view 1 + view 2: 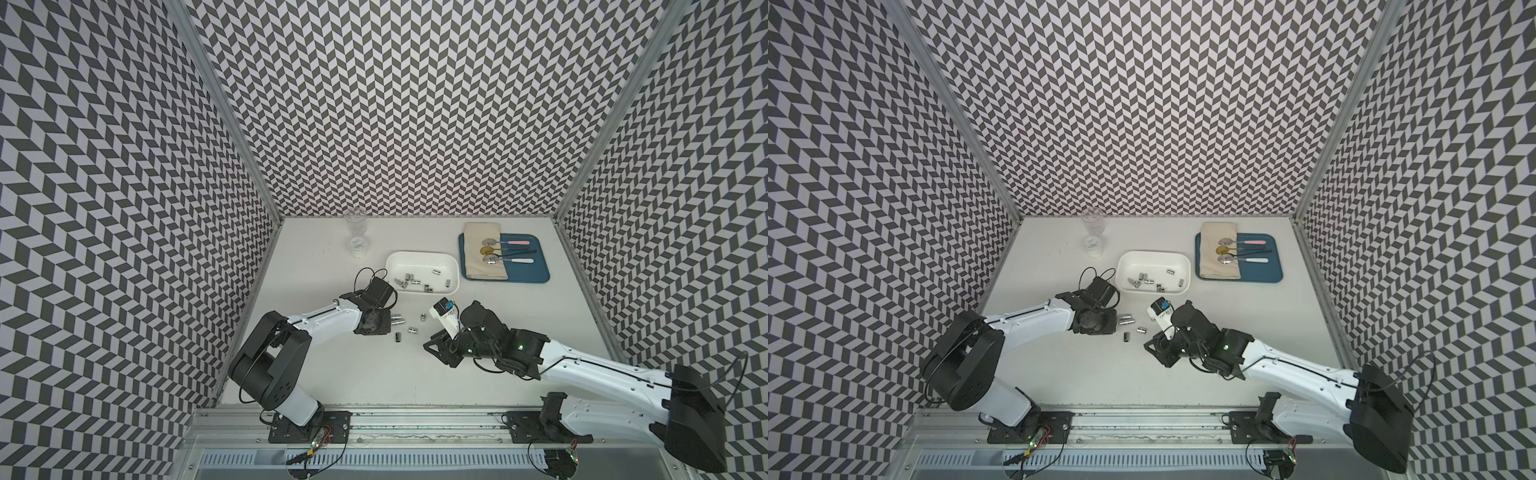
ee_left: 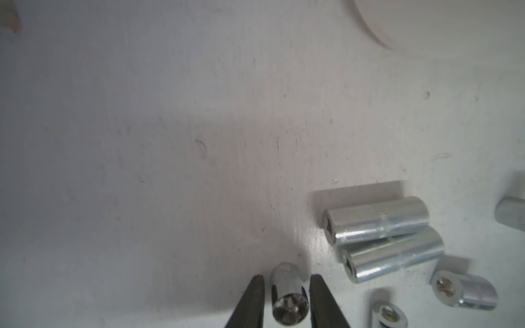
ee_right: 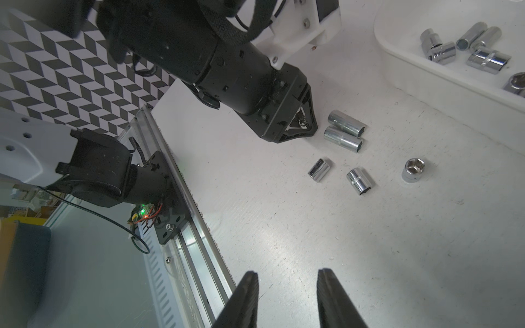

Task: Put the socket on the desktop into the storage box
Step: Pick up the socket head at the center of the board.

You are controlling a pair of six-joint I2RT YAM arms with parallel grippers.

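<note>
Walls: I see black-and-white chevrons on every side.
Counter: off-white, with grey scuffs.
Storage box: plain white.
Sockets: shiny silver chrome.
Tray: blue.
Cloth: beige.
Spoon handles: pink, black, white, by my feed.
Arms: white shells, black joints.

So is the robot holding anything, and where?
The left tool has a small socket between its tips, across its round sides; a firm grip can't be told. The right tool is open, holding nothing.
</note>
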